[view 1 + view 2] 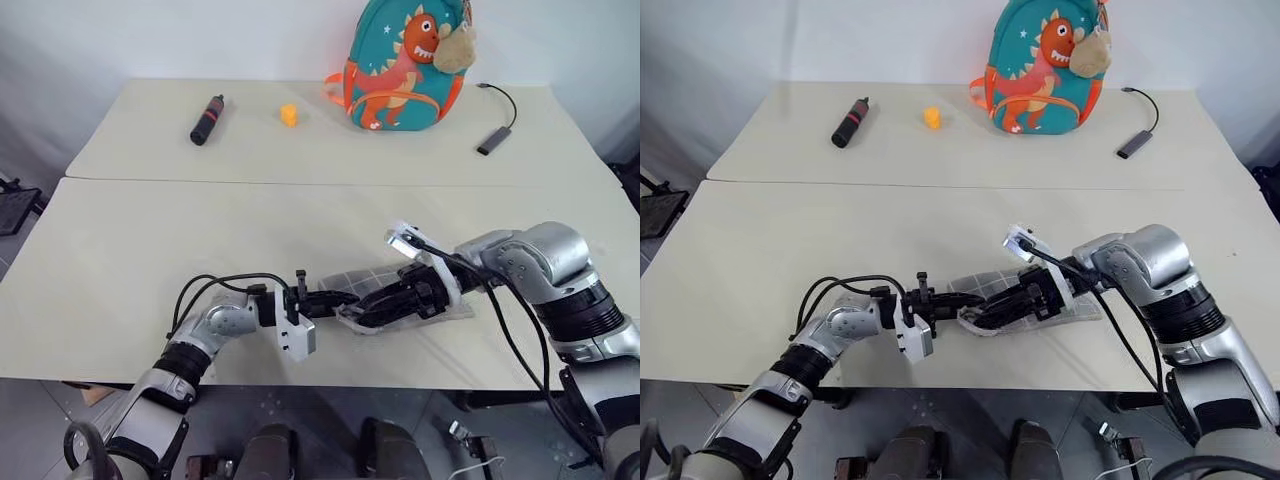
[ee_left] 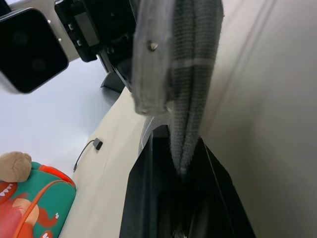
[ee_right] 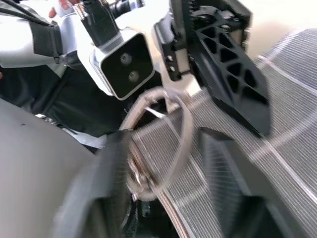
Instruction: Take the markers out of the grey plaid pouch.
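Nearest my head camera, both grippers meet at the front edge of the near table [image 1: 120, 290], right on the grey plaid pouch [image 1: 352, 278]. My left gripper [image 1: 335, 298] has its 2 black fingers pressed together on the pouch's end; the left wrist view shows the grey fabric [image 2: 190, 74] pinched between them. My right gripper [image 1: 372, 308] lies along the pouch from the other side, covering most of it. In the right wrist view its fingers [image 3: 233, 193] stand apart around a thin cord loop [image 3: 163, 144] on the ribbed fabric, but that picture is smeared and I cannot tell whether they grip anything. I can make out no markers; the pouch's inside is hidden. Well back on the far table [image 1: 560, 150] sit a teal dinosaur backpack [image 1: 400, 65], a black-and-red cylinder [image 1: 207, 119], a small yellow block [image 1: 289, 115] and a cabled adapter [image 1: 496, 138]
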`<state>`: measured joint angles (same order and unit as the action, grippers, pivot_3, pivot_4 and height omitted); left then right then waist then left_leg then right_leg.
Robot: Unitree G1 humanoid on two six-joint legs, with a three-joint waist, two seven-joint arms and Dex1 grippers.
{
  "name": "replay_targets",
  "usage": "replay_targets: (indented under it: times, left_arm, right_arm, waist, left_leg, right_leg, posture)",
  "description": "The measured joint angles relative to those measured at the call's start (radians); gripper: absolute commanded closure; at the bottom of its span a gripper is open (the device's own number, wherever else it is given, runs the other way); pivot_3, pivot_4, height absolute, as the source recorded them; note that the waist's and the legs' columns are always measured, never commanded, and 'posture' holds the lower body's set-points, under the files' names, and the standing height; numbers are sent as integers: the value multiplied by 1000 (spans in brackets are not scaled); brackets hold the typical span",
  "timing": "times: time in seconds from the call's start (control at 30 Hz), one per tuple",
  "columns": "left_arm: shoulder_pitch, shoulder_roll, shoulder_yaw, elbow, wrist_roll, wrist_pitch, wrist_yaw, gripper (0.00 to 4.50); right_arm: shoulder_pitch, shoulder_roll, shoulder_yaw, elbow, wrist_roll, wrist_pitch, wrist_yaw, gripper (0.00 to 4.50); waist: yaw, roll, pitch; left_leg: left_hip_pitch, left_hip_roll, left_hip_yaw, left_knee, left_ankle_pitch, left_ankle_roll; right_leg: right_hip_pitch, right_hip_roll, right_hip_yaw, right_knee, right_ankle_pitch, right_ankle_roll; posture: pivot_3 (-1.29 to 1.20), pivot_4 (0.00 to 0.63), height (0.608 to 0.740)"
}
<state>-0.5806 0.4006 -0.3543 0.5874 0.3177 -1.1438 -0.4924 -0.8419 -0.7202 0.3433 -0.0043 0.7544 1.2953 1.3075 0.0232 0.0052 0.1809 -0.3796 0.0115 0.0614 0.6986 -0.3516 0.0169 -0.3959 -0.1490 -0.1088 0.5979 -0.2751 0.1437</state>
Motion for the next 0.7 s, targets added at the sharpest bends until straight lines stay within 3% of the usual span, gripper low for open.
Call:
replay_targets:
  times: [0.1, 0.33, 0.47, 0.7]
  left_arm:
    - [0, 1, -1, 0, -2, 3, 3, 4500]
    - [1, 2, -6, 1, -24, 19, 2, 4500]
    - [12, 2, -9, 0, -107, 72, -37, 4500]
    - [119, 13, 10, -158, -523, 435, -327, 4500]
  right_arm:
    - [0, 6, 0, 0, 3, 0, -4, 4430]
    - [4, 32, -45, 5, 18, -1, -19, 4472]
    - [4, 61, -115, 35, 53, 25, -36, 4472]
    - [-24, 151, -407, 159, 211, 138, -130, 4472]
  waist:
    - [0, 0, 0]
    - [0, 0, 0]
    - [-1, 0, 0]
    - [-8, 1, 0]
  left_leg:
    - [0, 0, 0, 0, 0, 0]
    - [0, 0, -1, 0, 0, 0]
    - [0, 0, -2, 0, 0, 0]
    - [-1, 0, -8, -2, 0, 0]
  right_leg:
    - [0, 0, 0, 0, 0, 0]
    - [0, 0, 0, 0, 0, 0]
    - [0, 0, 0, 0, 0, 0]
    - [0, 0, -1, -2, 0, 0]
  posture:
    - [0, 150, 740]
    - [0, 150, 740]
    - [0, 150, 740]
    - [0, 150, 740]
